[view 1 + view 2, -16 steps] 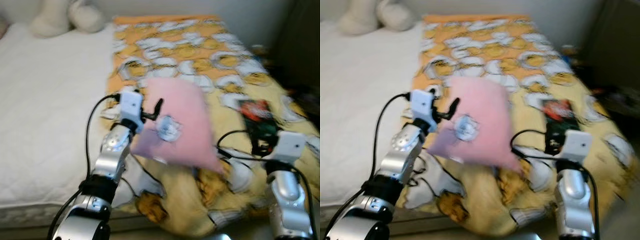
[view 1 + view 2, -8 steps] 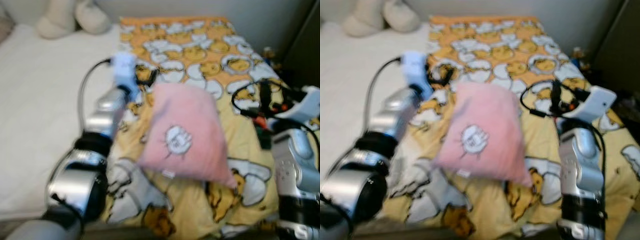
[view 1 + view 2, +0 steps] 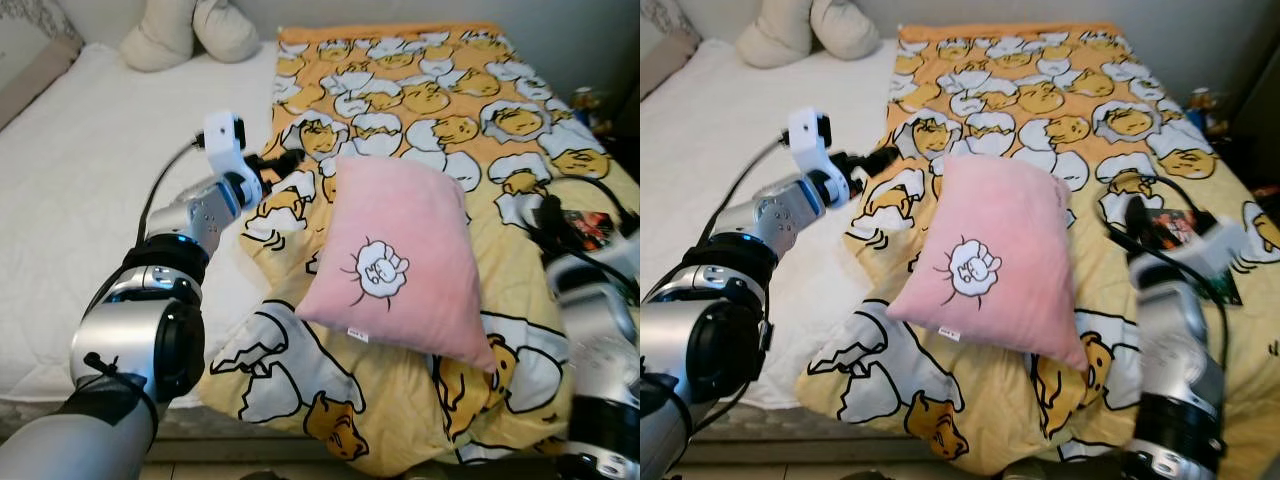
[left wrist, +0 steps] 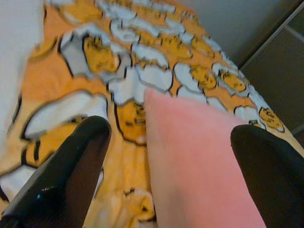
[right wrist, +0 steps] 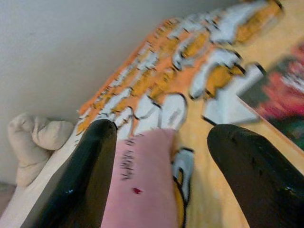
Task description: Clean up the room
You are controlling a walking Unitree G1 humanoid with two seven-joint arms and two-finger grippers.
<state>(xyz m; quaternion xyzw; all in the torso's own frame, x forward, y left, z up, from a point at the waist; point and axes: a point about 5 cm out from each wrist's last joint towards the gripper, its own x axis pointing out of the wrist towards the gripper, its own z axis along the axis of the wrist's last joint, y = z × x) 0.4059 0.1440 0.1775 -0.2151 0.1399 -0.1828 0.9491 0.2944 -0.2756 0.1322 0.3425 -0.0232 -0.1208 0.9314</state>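
Note:
A pink pillow (image 3: 395, 255) with a small white emblem lies on the yellow egg-patterned blanket (image 3: 400, 80), one corner pointing toward me. My left gripper (image 3: 285, 162) reaches out just beyond the pillow's far left corner. It is open, and the left wrist view shows the pillow (image 4: 199, 161) past its spread fingers with nothing between them. My right gripper (image 3: 1135, 215) hovers by the pillow's right edge, also open. The right wrist view shows the pillow's corner (image 5: 142, 180) beyond that gripper's fingers.
The blanket covers the right half of a white mattress (image 3: 90, 200). A cream plush (image 3: 190, 30) sits at the far end. A dark red-and-green packet (image 3: 1175, 235) lies on the blanket near my right arm. Small items (image 3: 1200, 100) stand beside the bed on the right.
The pillow still lies flat on the blanket. Both grippers have moved beside it. The camera has also shifted.

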